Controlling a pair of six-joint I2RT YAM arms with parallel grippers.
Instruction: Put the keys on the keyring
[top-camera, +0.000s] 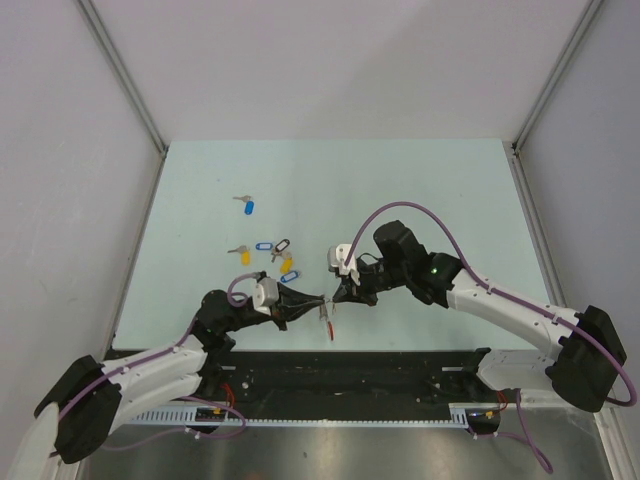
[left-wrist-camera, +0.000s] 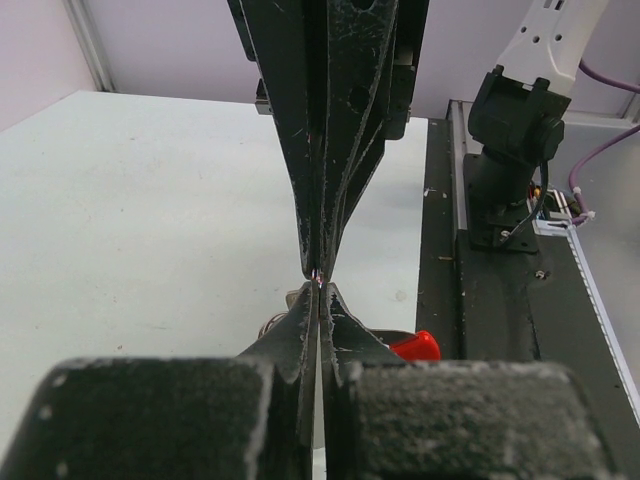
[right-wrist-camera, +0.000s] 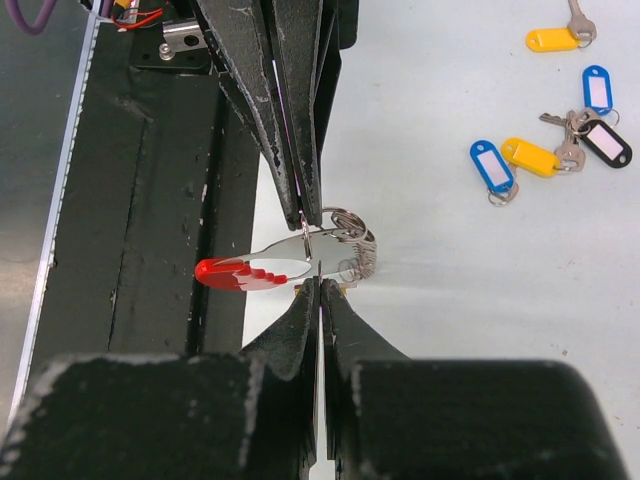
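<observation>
**Both grippers closed, tip to tip at the keyring**

The left gripper (left-wrist-camera: 318, 295) is pinching shut on the coiled wire loop of the keyring (right-wrist-camera: 235, 273), as I am seeing it from the right wrist view. The right gripper (right-wrist-camera: 318, 290) is meeting it nose to nose with its jaws pressed fully together. Its tips are touching the keyring's flat metal edge, but I cannot tell whether it is actually nipping any metal.

The keyring is hanging in the air at the two sets of tips, above the near edge of the table (top-camera: 420, 200). Its red end is pointing toward the black base rail (right-wrist-camera: 150, 200).

The keys (right-wrist-camera: 530, 155) are lying loose on the table farther out, well apart from the keyring. Two blue tags, a yellow and a dark one are bunched together, with another yellow just beside them. One blue-tagged key is lying alone farther back.
</observation>
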